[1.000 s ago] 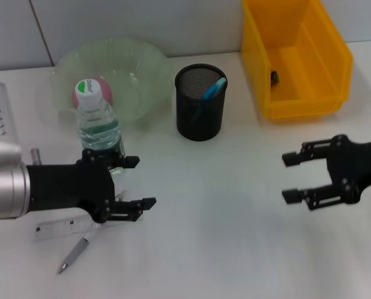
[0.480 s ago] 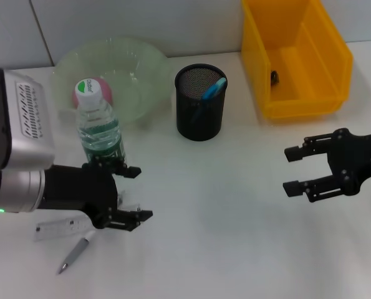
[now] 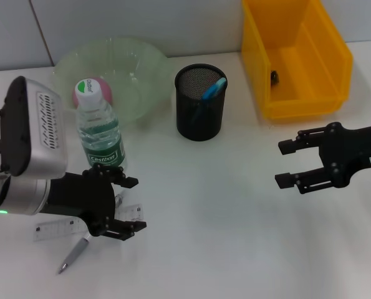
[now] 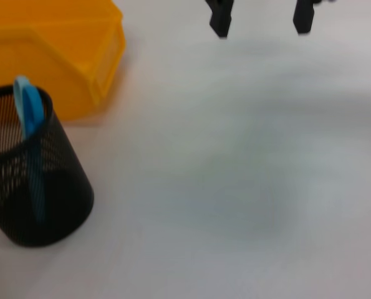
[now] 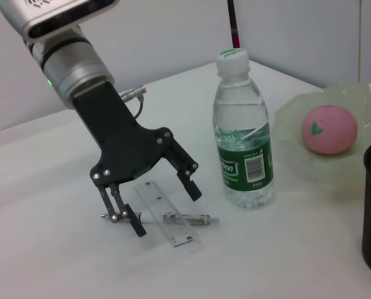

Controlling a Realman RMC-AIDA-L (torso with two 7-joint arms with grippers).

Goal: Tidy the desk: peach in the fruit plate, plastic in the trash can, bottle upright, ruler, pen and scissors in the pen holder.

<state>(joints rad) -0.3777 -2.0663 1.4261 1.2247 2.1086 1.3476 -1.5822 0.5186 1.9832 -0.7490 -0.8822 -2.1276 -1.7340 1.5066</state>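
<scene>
Currently, left gripper [image 3: 128, 205] hangs wide open, empty, over the clear ruler [image 3: 57, 228]; right gripper [image 3: 288, 164] open, empty.

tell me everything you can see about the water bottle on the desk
The water bottle is clear plastic with a white screw cap and a green label bearing a barcode, and looks about half full of water. It stands upright on the white desk, in front of the green fruit plate holding the peach. Nothing grips it: the open left gripper hangs beside it, over the ruler.
</scene>
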